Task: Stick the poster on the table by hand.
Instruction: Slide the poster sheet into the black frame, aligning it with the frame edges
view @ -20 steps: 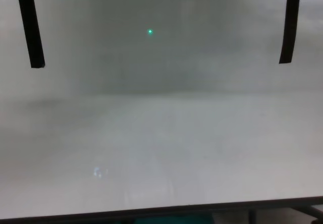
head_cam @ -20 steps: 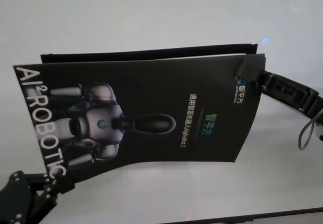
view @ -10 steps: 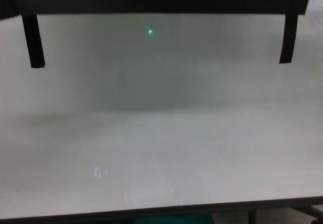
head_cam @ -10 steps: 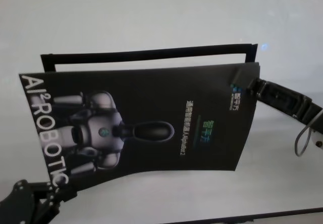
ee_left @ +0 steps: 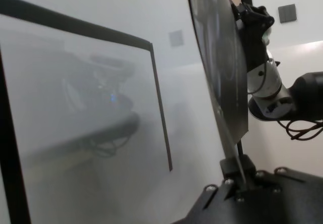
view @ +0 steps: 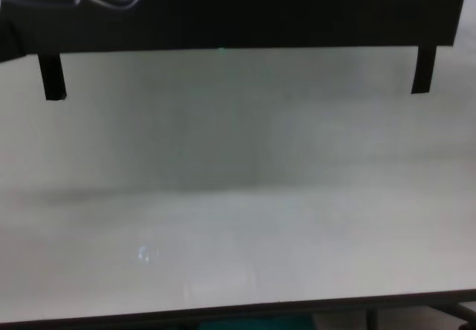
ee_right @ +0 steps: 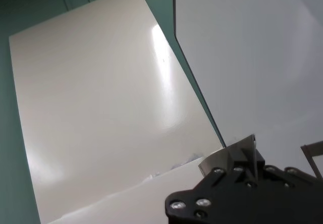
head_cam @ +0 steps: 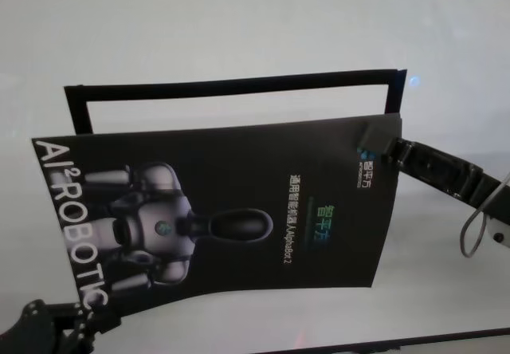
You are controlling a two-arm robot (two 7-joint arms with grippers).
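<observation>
In the head view, one poster [head_cam: 231, 202] hangs above the table [head_cam: 239, 27], held between two grippers. The left gripper [head_cam: 84, 322] clamps the poster's near left corner, just below the white "ROBOTIC" lettering. The right gripper [head_cam: 390, 148] pinches the far right corner beside the small logo. The sheet bows slightly between them. Behind it, a tape frame [head_cam: 231, 84] of three black strips lies on the table: one long strip across the back and two short ones running toward the robot at either end. The poster covers the frame's near part.

In the left wrist view, the poster [ee_left: 222, 72] appears almost edge-on, its lower edge caught in the left gripper [ee_left: 239, 181], whose fingers are closed on it. The right gripper [ee_left: 247, 17] shows farther off at the sheet's other end. The frame strips [ee_left: 160, 113] lie on the table beyond, apart from the sheet.

In the right wrist view, the right gripper [ee_right: 237, 163] is clenched on what seems to be the poster's pale reverse side [ee_right: 101, 113], though glare makes the contact hard to read.

In the chest view, the poster's [view: 282, 10] lower edge fills the top of the picture, and the two short strip ends, one at each side [view: 50, 77], show below it. Neither gripper appears here.
</observation>
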